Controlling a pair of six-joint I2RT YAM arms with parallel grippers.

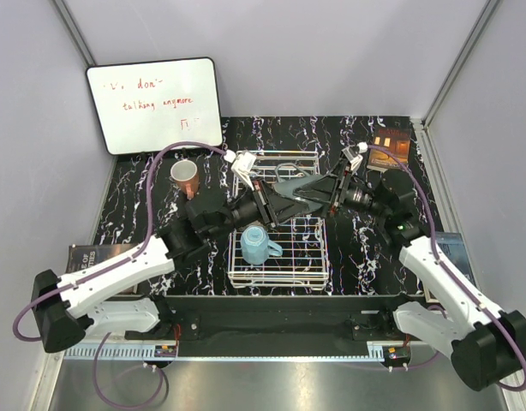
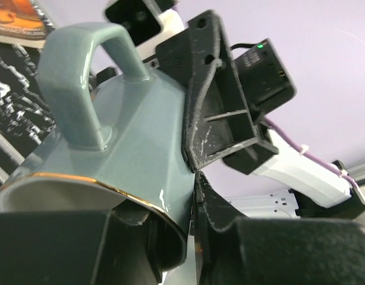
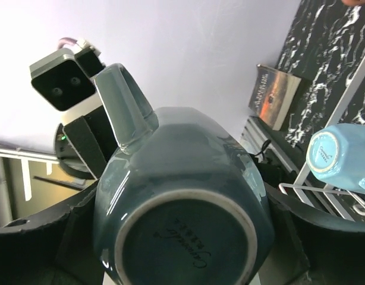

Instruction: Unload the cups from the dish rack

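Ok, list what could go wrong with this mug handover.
The grey mug hangs over the dish rack, pinched by the left gripper only at its rim; if the right gripper around its body lets go, it may tilt or slip.
A drop could hit the light blue mug lying in the rack.

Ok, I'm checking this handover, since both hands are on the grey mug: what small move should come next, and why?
Probably the right hand should open and let go. The left hand looks clamped on the rim of the grey mug, while the right hand grips its sides above the dish rack.
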